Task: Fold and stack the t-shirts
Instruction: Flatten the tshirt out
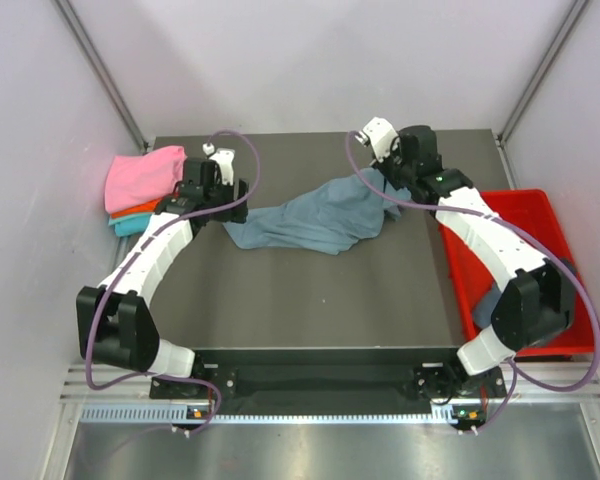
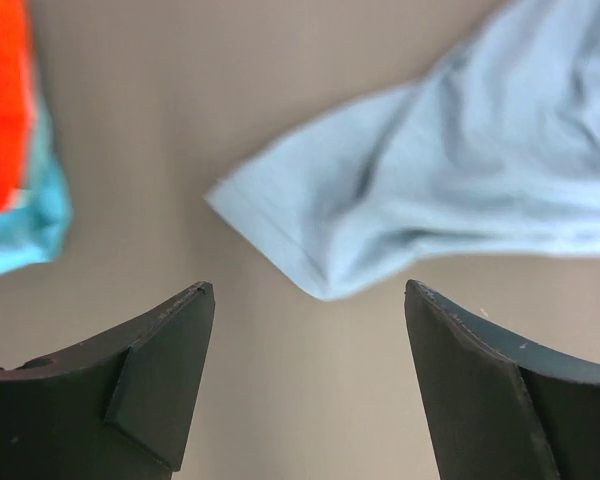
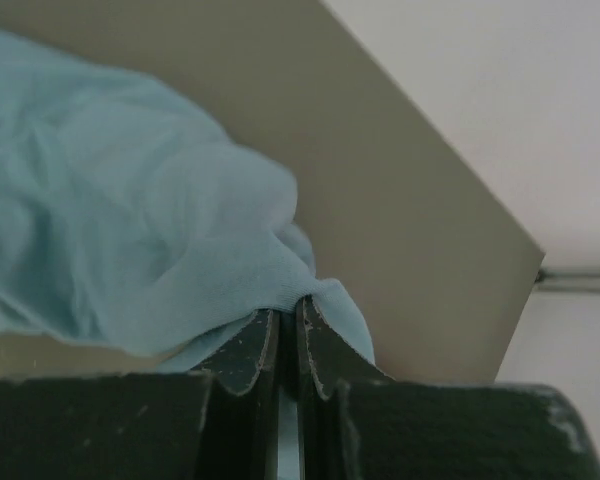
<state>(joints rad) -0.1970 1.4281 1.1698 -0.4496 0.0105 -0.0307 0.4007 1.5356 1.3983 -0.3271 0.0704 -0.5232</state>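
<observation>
Left claw (image 1: 223, 188) (image 2: 310, 290): jaws spread wide, nothing between them, bare worktop (image 1: 310, 300) (image 2: 180, 130) below. One loose corner of the blue-grey t-shirt (image 1: 315, 220) (image 2: 460, 170) lies just ahead of my fingertips, nearer the right-hand finger and not touching either. From there the cloth runs away ahead and to the right of this claw.

Ahead and left of the left-hand finger: the edge of the orange t-shirt (image 1: 140, 210) (image 2: 0, 100), resting on the teal t-shirt (image 1: 130, 227) (image 2: 20, 235). In the top view the pink t-shirt (image 1: 145, 175) lies over both, a stack just left of this claw.

Right claw (image 1: 385, 183) (image 3: 288, 305): pinched tight on a fold of the same blue-grey t-shirt (image 3: 110, 240). Cloth shows on both sides of the fingertips. The bulk bunches ahead and to the left of this claw, crumpled, not flat. Ahead and to the right, the worktop's edge.

Between my two claws the shirt lies rumpled across the worktop, one end gripped, the other free.

Red tray (image 1: 525, 225): right of the right claw, alongside that arm at the worktop's side.
</observation>
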